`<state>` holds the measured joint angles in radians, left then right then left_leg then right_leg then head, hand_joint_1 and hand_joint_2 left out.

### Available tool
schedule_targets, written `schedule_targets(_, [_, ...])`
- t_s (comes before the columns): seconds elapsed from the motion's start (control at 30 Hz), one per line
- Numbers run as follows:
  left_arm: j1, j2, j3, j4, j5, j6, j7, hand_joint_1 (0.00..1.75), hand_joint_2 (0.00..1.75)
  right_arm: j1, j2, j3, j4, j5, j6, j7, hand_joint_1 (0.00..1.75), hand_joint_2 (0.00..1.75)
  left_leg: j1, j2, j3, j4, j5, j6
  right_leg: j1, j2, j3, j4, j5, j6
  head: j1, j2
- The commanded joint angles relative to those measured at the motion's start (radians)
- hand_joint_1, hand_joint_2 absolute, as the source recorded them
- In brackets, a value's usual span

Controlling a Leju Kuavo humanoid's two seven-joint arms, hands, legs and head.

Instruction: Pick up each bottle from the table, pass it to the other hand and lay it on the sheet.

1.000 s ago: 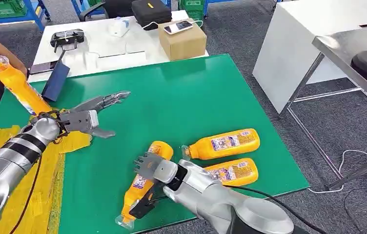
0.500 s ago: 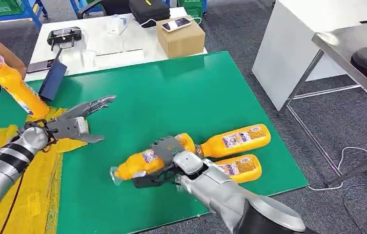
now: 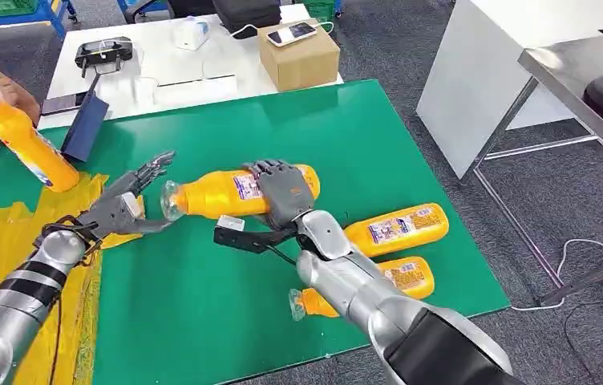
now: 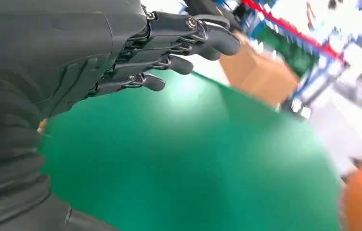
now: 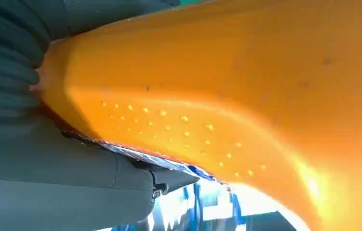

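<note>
My right hand [image 3: 284, 192] grips an orange bottle [image 3: 226, 192] around its body and holds it level above the green table [image 3: 314, 136], cap pointing toward my left hand. The bottle's orange body [image 5: 227, 96] presses against that palm in the right wrist view. My left hand [image 3: 126, 204] is open with fingers [image 4: 188, 33] stretched out, a short gap from the cap, at the edge of the yellow sheet [image 3: 10, 249]. Two more orange bottles [image 3: 398, 226] [image 3: 398, 277] lie on the table at the right. A person's hand is behind another orange bottle [image 3: 22, 140] standing on the sheet's far end.
A white table [image 3: 162, 80] behind carries a cardboard box [image 3: 298, 56] with a phone, a black device [image 3: 104, 56] and small items. A dark blue tablet [image 3: 88, 128] leans at the green table's far left. A white cabinet [image 3: 507, 64] and metal bench stand to the right.
My right hand has lifted the bottle off the table and carried it up and left toward my left hand. The left hand dropped slightly. The bottle on the sheet stayed standing.
</note>
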<state>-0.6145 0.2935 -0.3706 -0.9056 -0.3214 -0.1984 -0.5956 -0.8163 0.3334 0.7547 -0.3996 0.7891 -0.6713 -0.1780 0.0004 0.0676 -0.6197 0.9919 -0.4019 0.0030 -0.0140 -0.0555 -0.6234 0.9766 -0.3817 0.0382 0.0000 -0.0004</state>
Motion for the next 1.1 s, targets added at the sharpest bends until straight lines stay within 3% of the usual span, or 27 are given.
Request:
schedule_targets(0.03, [0.050,-0.201,0.259,-0.068,0.111,-0.040,0.062,0.00,1.75,0.096,0.016,-0.352,-0.220,0.081,-0.027,-0.154,1.75,1.75,0.001,-0.007,0.003,0.000,-0.001,0.000,0.000,0.001,0.004,-0.001,-0.002,-0.001,0.000,0.000])
schedule_targets(0.07, [0.050,-0.201,0.259,-0.068,0.111,-0.040,0.062,0.00,1.75,0.096,0.016,-0.352,-0.220,0.081,-0.027,-0.154,1.75,1.75,0.001,-0.005,0.002,0.000,-0.001,0.000,0.000,0.002,0.003,0.000,-0.001,-0.001,0.000,0.000])
schedule_targets(0.13, [0.085,-0.232,0.324,-0.103,0.207,-0.099,0.061,0.00,1.75,0.133,0.016,-0.307,-0.304,-0.101,0.008,-0.247,1.75,1.75,0.002,-0.007,0.002,0.001,-0.002,-0.001,0.000,0.001,0.004,0.000,-0.003,-0.001,0.000,0.000])
schedule_targets(0.2, [0.179,-0.274,0.379,-0.212,0.289,-0.157,0.074,0.00,1.75,0.185,0.016,-0.231,-0.408,-0.205,0.102,-0.246,1.75,1.75,0.002,-0.007,0.003,0.000,-0.002,-0.001,0.000,0.002,0.004,0.000,-0.002,-0.001,0.000,0.000])
schedule_targets(0.3, [0.277,-0.321,0.388,-0.347,0.329,-0.189,0.080,0.00,1.75,0.238,0.016,-0.125,-0.519,-0.243,0.157,-0.197,1.75,1.75,0.000,-0.002,0.003,-0.002,-0.002,0.000,-0.001,0.005,0.003,-0.001,-0.001,-0.001,0.000,0.000])
schedule_targets(0.47, [0.352,-0.388,0.378,-0.508,0.378,-0.193,0.061,0.00,1.75,0.239,0.016,-0.090,-0.491,-0.316,0.177,-0.175,1.75,1.75,0.001,-0.003,0.000,0.000,-0.004,-0.001,0.000,0.003,0.000,0.000,-0.003,-0.001,0.000,0.000])
schedule_targets(0.77, [0.382,-0.399,0.364,-0.558,0.393,-0.195,0.051,0.00,1.75,0.230,0.016,-0.142,-0.442,-0.446,0.248,-0.209,1.75,1.75,0.001,-0.003,-0.002,0.000,-0.003,-0.001,0.000,0.004,-0.001,0.000,-0.002,-0.001,0.000,0.000])
schedule_targets(1.1, [0.394,-0.406,0.349,-0.601,0.339,-0.176,0.013,0.00,1.75,0.195,0.016,-0.065,-0.359,-0.482,0.284,-0.156,1.75,1.75,0.002,-0.005,0.000,0.000,-0.004,-0.001,0.000,0.004,0.001,0.000,-0.003,-0.001,0.000,0.000])
